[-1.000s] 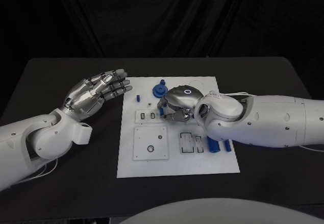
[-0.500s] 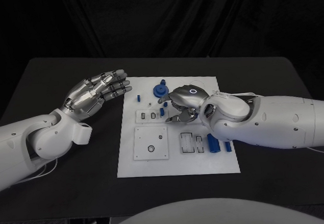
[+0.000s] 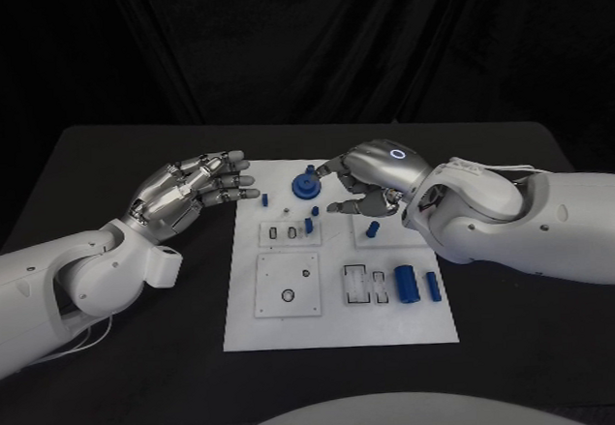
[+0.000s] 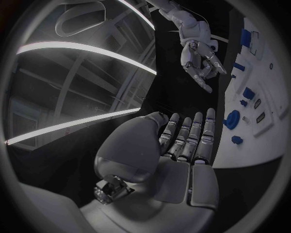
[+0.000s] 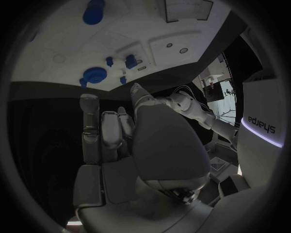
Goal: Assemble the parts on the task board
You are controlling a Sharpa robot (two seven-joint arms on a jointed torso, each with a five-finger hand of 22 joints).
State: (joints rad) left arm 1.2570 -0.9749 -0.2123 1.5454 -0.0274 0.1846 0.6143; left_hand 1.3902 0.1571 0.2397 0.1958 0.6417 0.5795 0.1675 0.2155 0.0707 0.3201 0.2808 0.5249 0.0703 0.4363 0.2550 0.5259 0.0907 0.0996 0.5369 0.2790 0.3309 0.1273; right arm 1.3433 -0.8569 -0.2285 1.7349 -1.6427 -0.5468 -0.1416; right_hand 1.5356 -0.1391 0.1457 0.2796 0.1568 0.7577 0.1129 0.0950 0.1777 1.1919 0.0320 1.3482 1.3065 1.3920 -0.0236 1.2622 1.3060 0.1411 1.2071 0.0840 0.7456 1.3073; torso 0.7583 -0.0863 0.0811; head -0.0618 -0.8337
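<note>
The white task board (image 3: pixel 339 312) lies in the middle of the table. A round blue part (image 3: pixel 306 185) sits at its far edge, and a small blue peg (image 3: pixel 372 230) stands in a square block. Two blue cylinders (image 3: pixel 407 284) lie at the near right. My right hand (image 3: pixel 371 173) hovers above the board's far end, fingers loosely bent with nothing in them; the right wrist view shows its hand (image 5: pixel 121 145) empty, with the board (image 5: pixel 152 43) beyond. My left hand (image 3: pixel 195 190) floats off the board's left edge, fingers apart and empty, as its wrist view also shows (image 4: pixel 182 145).
Recessed white blocks (image 3: pixel 287 284) and slotted sockets (image 3: pixel 290 233) cover the board's left and middle. A small blue piece (image 3: pixel 266 199) lies near the far left corner. Black table (image 3: pixel 122 379) surrounds the board on all sides.
My right hand has lifted off the board's middle and drawn back toward its far end, uncovering a blue peg standing in the square block. The left hand has hardly moved.
</note>
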